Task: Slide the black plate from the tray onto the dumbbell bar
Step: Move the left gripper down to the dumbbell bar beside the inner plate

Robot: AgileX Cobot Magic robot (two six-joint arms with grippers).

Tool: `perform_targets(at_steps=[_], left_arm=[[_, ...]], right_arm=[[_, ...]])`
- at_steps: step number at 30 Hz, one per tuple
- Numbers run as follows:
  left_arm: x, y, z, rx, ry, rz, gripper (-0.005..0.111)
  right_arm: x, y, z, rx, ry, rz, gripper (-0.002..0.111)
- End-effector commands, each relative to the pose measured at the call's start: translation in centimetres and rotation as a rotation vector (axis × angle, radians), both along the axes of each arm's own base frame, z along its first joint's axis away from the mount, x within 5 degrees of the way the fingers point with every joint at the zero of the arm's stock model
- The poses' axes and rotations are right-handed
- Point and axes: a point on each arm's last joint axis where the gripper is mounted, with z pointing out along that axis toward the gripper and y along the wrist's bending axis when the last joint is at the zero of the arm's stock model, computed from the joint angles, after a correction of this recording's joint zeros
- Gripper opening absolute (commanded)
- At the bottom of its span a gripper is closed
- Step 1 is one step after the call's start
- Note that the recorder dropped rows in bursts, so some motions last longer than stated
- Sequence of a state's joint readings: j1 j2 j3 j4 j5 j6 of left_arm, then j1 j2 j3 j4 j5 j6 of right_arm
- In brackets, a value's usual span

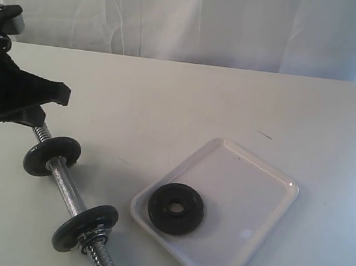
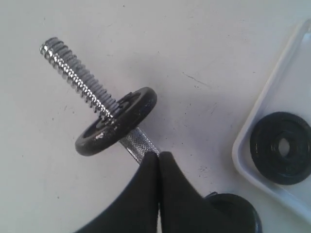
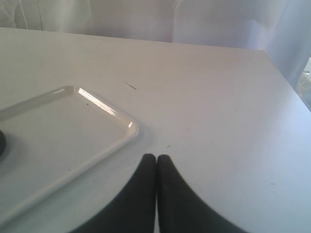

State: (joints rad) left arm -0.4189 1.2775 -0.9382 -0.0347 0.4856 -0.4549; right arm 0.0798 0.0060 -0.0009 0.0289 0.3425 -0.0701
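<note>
1. Setting: a robot test bench of the lab kind, staged rather than domestic.
2. Table (image 1: pixel 189 95): plain matte white top with faint scuffs, spreading beneath and ahead of both grippers.
3. Backdrop: white curtain (image 1: pixel 200 18) hanging in folds behind the table's far edge, beyond the right gripper (image 3: pixel 156 158); it screens off the room.
4. Equipment: black robot arm, its left gripper (image 2: pixel 159 154) well above the table.
5. Props: dumbbell bar (image 1: pixel 68 191) at the left gripper and white tray (image 1: pixel 254 202) off to its side, laid out singly.
</note>
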Motion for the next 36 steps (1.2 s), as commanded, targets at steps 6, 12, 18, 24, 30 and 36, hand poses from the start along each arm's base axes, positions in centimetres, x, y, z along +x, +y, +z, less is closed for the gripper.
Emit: perform_targets(at_steps=[6, 12, 18, 24, 30, 36], left_arm=[[-0.3, 0.2, -0.4, -0.139, 0.154, 0.274, 0.000], [-0.7, 0.3, -1.8, -0.195, 0.238, 0.413, 0.007], [-0.7, -0.4, -4.1, -0.256, 0.278, 0.447, 0.061], [0.7, -1.8, -8.1, -0.248, 0.324, 0.471, 0.067], [2.5, -2.5, -10.5, -0.274, 0.300, 0.511, 0.067], [2.9, -2.6, -11.9, -0.256, 0.322, 0.526, 0.067]], right_arm=[[0.0, 0.0, 0.0, -0.002, -0.008, 0.002, 0.000], [0.0, 0.0, 0.0, -0.002, -0.008, 0.002, 0.000], [0.0, 0.0, 0.0, -0.002, -0.008, 0.002, 0.000], [0.0, 0.0, 0.0, -0.002, -0.008, 0.002, 0.000], [0.0, 0.0, 0.0, -0.002, -0.008, 0.002, 0.000], [0.0, 0.0, 0.0, -0.002, -0.008, 0.002, 0.000]])
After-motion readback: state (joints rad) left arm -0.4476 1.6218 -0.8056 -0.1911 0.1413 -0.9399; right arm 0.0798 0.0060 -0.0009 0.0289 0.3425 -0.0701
